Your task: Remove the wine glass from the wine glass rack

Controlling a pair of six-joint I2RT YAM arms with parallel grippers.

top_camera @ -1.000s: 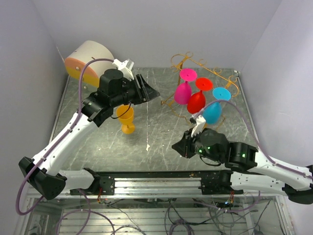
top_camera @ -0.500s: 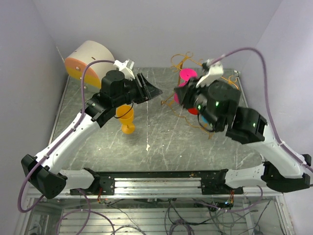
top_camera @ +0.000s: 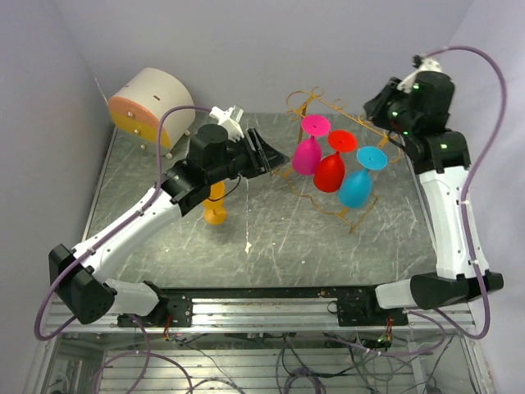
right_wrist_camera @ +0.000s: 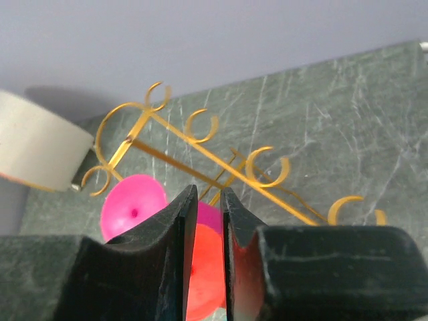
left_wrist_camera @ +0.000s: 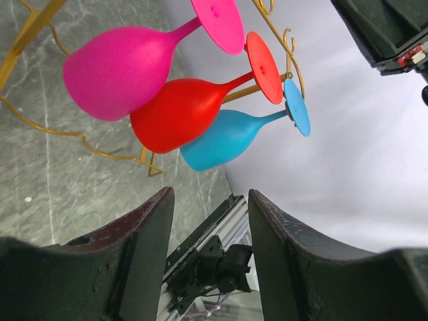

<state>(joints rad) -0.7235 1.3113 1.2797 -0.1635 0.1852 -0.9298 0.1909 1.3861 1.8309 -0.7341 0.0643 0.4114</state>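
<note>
Gold wire rack [top_camera: 348,116] — three satin-matt glasses [top_camera: 330,172]

The grey marbled table [top_camera: 271,238] carries the gold wire rack [left_wrist_camera: 32,30] at its far right. Well left of the rack sits a round cream-and-orange box [top_camera: 148,103]; nearer the rack's left stands an orange goblet [top_camera: 215,207].

Thin gold wire rack [left_wrist_camera: 32,28] of glossy metal. Pink wine glass [left_wrist_camera: 120,70], red wine glass [left_wrist_camera: 177,114] and blue wine glass [left_wrist_camera: 224,139]: smooth, opaque, satin-matt, plastic-looking. Grey marbled tabletop [top_camera: 271,222], polished, finely scratched. Left gripper [left_wrist_camera: 210,194]: dark matt plastic fingers [left_wrist_camera: 144,254], scuffed at the edges.
</note>
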